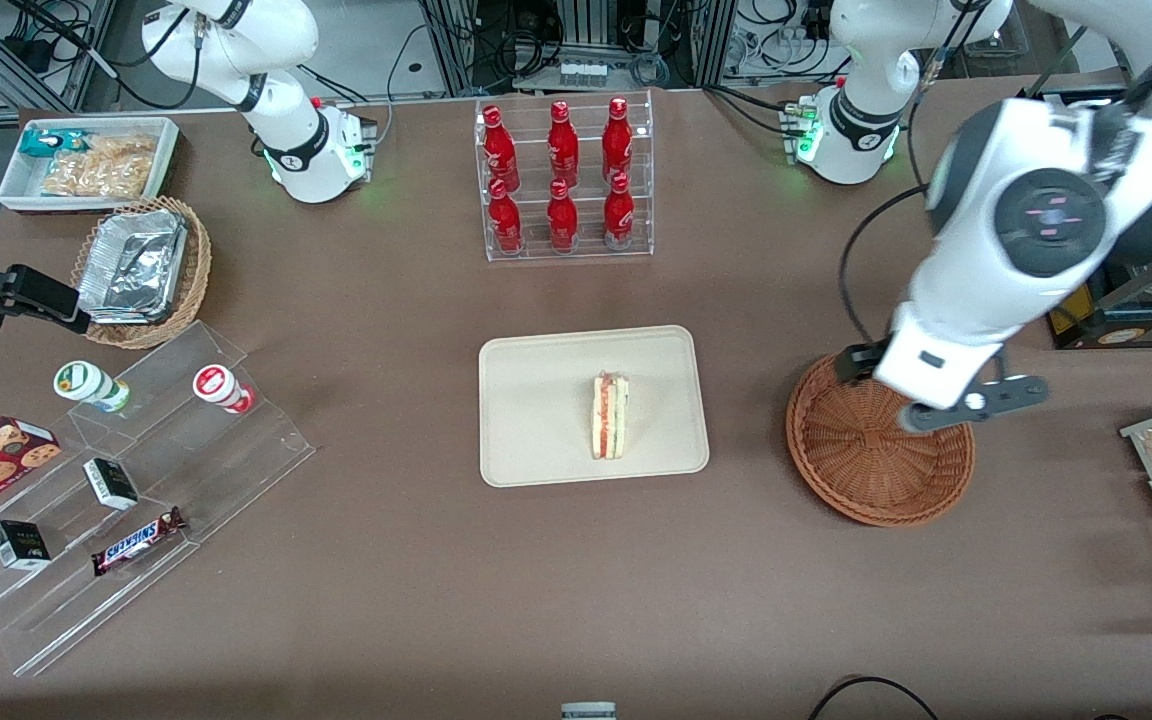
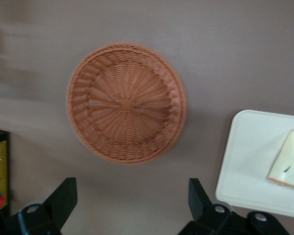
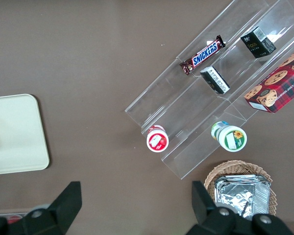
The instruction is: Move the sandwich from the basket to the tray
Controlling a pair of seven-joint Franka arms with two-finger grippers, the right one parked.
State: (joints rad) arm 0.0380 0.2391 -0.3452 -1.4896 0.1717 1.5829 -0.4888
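Sandwich lies on its side on the tray, mid-counter, toward the tray's working-arm edge and clear of the rim; filling stripes face up. Tray sits flat, well apart from the basket, which is at about the same depth toward my end of the counter. Basket holds nothing, weave bottom fully visible in the wrist view. My gripper hangs above the basket's farther rim, fingers spread wide with nothing between them. From the front it's mostly hidden by my own arm, only the black finger mount shows. Farther from the camera, a clear rack of red bottles stands upright.
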